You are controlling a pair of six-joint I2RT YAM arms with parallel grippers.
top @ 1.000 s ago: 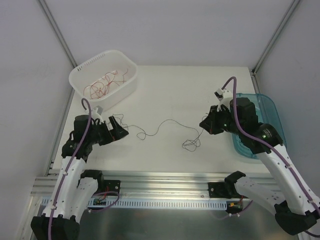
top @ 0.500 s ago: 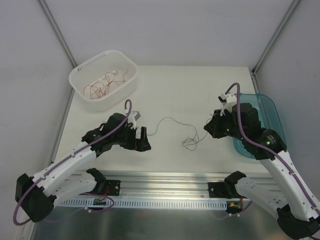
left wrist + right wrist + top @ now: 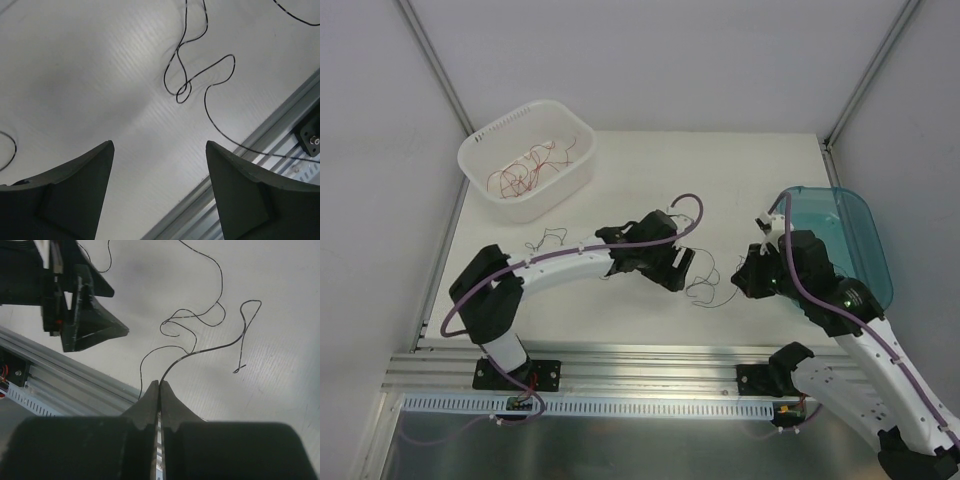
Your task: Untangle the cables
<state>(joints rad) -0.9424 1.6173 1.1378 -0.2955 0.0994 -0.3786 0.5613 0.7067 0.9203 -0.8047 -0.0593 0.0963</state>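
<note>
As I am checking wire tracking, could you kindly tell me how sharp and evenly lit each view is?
Top external: soft, even light, though the black cable is a mere hairline. Left wrist: cable sharp, a bright glare patch on the table, left fingers dark. Right wrist: cable crisp, right fingers softly blurred.

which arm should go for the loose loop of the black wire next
Left. The left claw is open, with the black wire looping on the table just ahead of it. The right claw is shut on that wire, so it is busy.
</note>
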